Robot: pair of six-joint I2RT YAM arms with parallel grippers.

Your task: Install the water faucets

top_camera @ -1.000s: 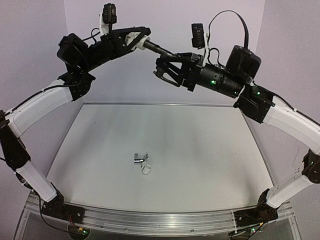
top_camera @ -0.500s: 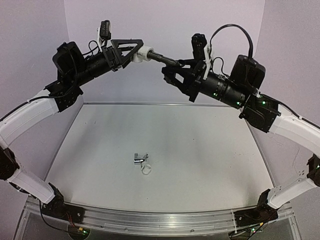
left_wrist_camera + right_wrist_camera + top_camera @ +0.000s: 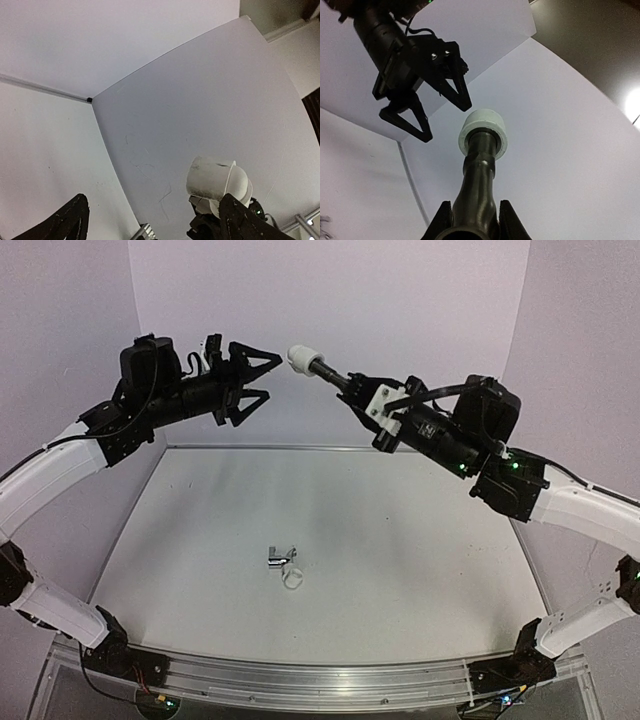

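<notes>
- the black faucet [image 3: 330, 375] is up in the air above the desk's [image 3: 420, 540] far edge, pinched in the right fingers [image 3: 440, 222] so its stem points at the other arm.
- a white elbow fitting [image 3: 300, 358] caps that stem and seems seated, since nothing else holds it.
- the left fingers [image 3: 460, 90] are spread wide, just clear of it.
- the chrome faucet [image 3: 280, 557] lies toward the desk's near edge, likely waiting its turn.
</notes>
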